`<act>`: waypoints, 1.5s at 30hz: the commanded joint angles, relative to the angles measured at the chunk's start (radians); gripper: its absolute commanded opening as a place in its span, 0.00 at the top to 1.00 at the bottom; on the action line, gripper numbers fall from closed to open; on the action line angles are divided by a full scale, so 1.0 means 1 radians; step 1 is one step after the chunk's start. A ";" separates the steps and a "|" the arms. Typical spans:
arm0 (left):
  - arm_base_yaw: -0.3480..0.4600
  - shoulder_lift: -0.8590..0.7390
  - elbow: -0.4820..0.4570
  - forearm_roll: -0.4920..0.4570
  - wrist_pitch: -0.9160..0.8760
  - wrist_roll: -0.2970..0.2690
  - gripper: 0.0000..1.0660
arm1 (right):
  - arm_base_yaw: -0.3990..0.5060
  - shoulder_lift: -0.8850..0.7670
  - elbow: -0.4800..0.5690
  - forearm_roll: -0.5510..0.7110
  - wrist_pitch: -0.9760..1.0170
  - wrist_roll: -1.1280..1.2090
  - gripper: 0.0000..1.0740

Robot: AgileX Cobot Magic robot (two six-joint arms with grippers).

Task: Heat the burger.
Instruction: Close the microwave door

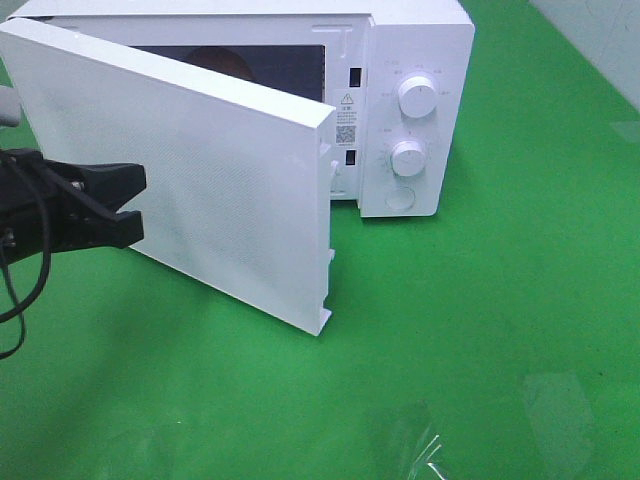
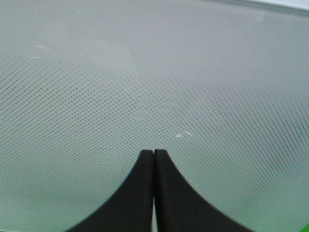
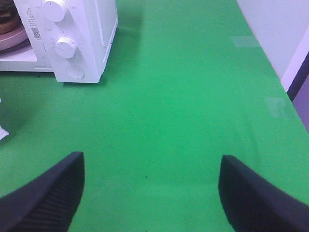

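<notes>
The burger [image 1: 222, 62] shows as a brown bun inside the white microwave [image 1: 420, 40], mostly hidden behind the half-open door [image 1: 220, 180]. In the right wrist view only an edge of the burger [image 3: 5, 19] shows, on a pink plate [image 3: 14, 37] in the oven's cavity. My left gripper [image 1: 135, 205] is shut, its tips against the outer face of the door. In the left wrist view the left gripper [image 2: 153, 152] presses on the dotted window of the door [image 2: 154, 72]. My right gripper [image 3: 150, 159] stands open over bare green cloth, away from the microwave [image 3: 87, 43], holding nothing.
Two round knobs [image 1: 416, 96] [image 1: 408, 157] and a round button [image 1: 400, 198] sit on the microwave's right panel. Green cloth [image 1: 480, 330] covers the table. A white wall and the table's edge [image 3: 285, 77] lie to the right.
</notes>
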 commanded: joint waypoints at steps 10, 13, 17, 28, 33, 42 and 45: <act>-0.124 0.164 -0.194 -0.126 -0.011 0.024 1.00 | -0.005 -0.027 0.001 0.002 0.000 -0.008 0.29; -0.139 0.187 -0.223 -0.138 -0.010 0.031 1.00 | -0.005 -0.027 0.001 0.002 0.000 -0.008 0.29; -0.179 0.247 -0.302 -0.212 0.001 0.041 1.00 | -0.005 -0.027 0.001 0.002 0.000 -0.008 0.29; -0.220 0.336 -0.455 -0.247 0.078 0.090 1.00 | -0.005 -0.027 0.001 0.002 0.000 -0.008 0.29; -0.221 0.394 -0.557 -0.262 0.135 0.102 1.00 | -0.005 -0.027 0.001 0.002 0.000 -0.008 0.29; -0.221 0.467 -0.663 -0.276 0.152 0.110 1.00 | -0.005 -0.027 0.001 0.002 0.000 -0.009 0.29; -0.221 0.490 -0.690 -0.321 0.153 0.148 1.00 | -0.005 -0.027 0.001 0.002 0.000 -0.009 0.29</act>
